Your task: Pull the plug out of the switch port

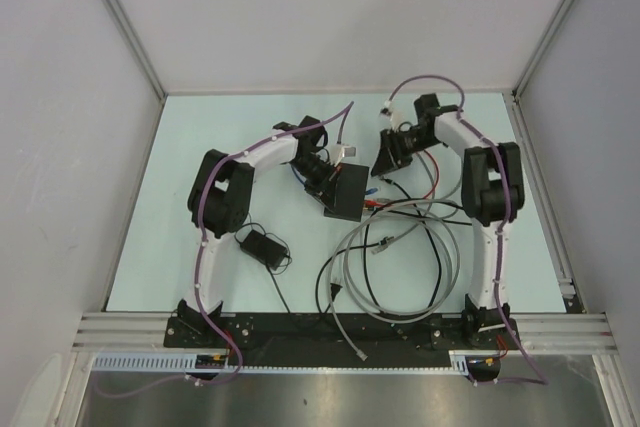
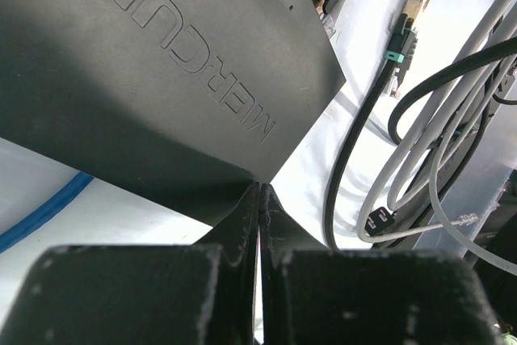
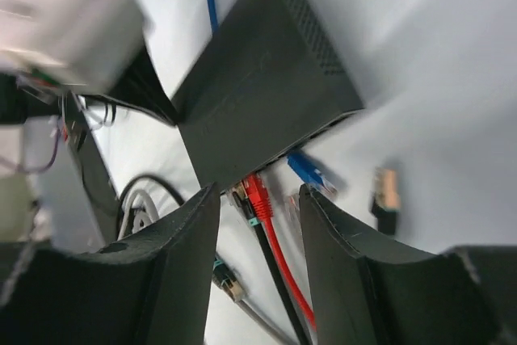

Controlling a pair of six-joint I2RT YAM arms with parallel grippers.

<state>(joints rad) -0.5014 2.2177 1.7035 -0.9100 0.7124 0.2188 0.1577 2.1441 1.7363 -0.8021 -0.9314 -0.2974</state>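
Right claw (image 3: pixel 258 193) gapes near the switch (image 3: pixel 258 94) port edge.

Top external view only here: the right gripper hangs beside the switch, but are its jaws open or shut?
Observer: Open. In the right wrist view the right gripper shows its jaws apart, gripping nothing.
Operator: Which plugs are at the port side?
Observer: A red plug and a blue plug lie at the switch's port edge; whether either is seated I cannot tell.
Operator: And the left gripper?
Observer: The left gripper is shut, its tips at a corner of the switch.
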